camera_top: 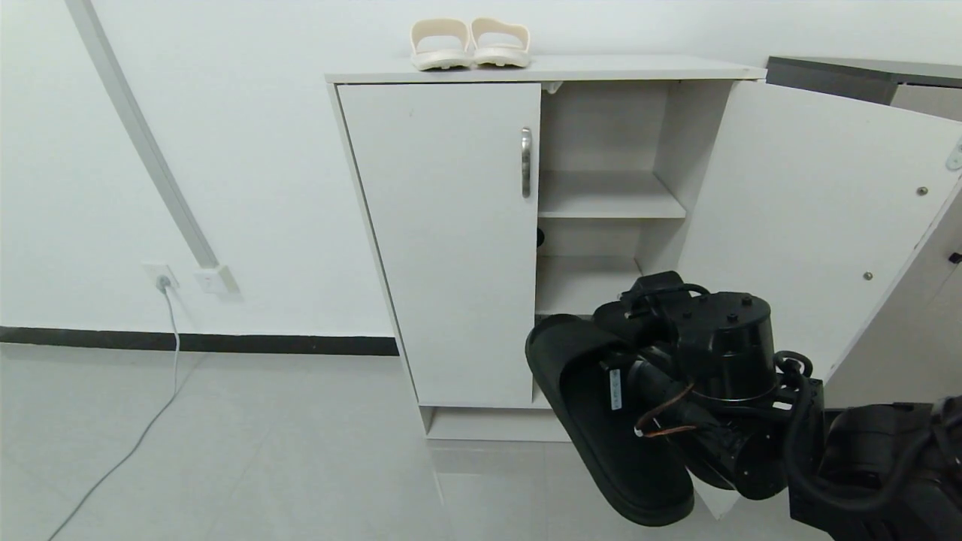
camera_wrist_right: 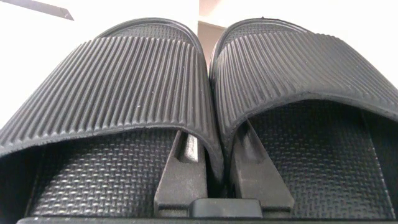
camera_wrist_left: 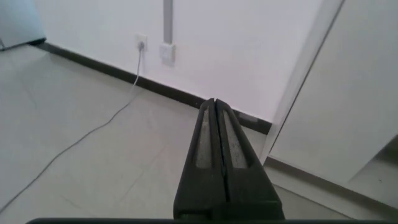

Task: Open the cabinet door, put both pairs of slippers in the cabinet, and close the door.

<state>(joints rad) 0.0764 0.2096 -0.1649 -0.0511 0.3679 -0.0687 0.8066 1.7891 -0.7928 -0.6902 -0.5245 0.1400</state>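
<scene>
The right tool [camera_wrist_right: 216, 177] pinches the black slippers [camera_top: 597, 406] by their adjoining walls, in front of the cabinet [camera_top: 443, 248], whose right door [camera_top: 812, 218] stands open. The left tool [camera_wrist_left: 215, 149] is pressed together, empty. The cream slippers [camera_top: 470, 45] lie on the cabinet top. Neither pair is stowed yet, and the door remains to be closed.

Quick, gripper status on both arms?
Left gripper: shut, holding nothing.
Right gripper: shut on the black slippers, pinching the pair's inner sides together.
</scene>
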